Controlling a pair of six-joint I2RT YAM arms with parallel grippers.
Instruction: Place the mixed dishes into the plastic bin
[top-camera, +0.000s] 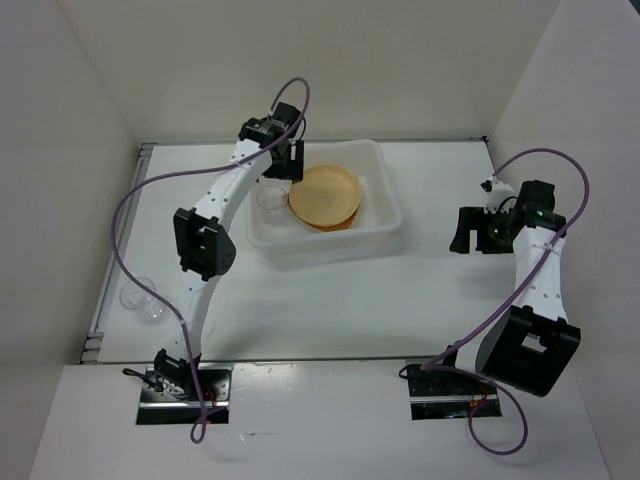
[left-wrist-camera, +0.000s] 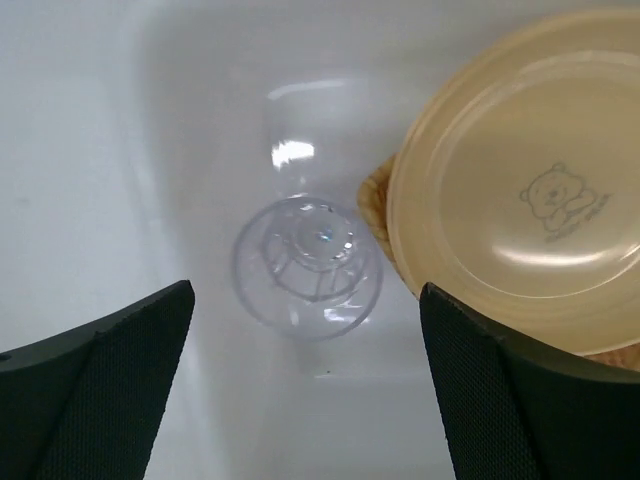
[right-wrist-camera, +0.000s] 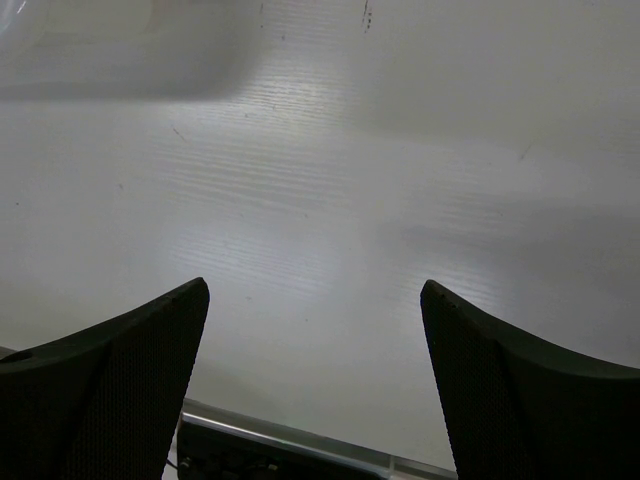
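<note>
Left claw (left-wrist-camera: 305, 300) hangs open over bin (top-camera: 330, 246) w/ cup (left-wrist-camera: 308, 265), plates (left-wrist-camera: 520, 180) & orange dish (left-wrist-camera: 374, 198) inside. Right claw (right-wrist-camera: 312, 290) open, empty. Task isn't done yet.

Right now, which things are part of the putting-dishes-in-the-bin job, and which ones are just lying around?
Part of the job:
plastic bin
tan-yellow plate, in the bin
orange woven dish, under the plate
clear cup, in the bin beside them

Also part of the job, still to go in:
two small clear things, far left, outside the bin
</note>
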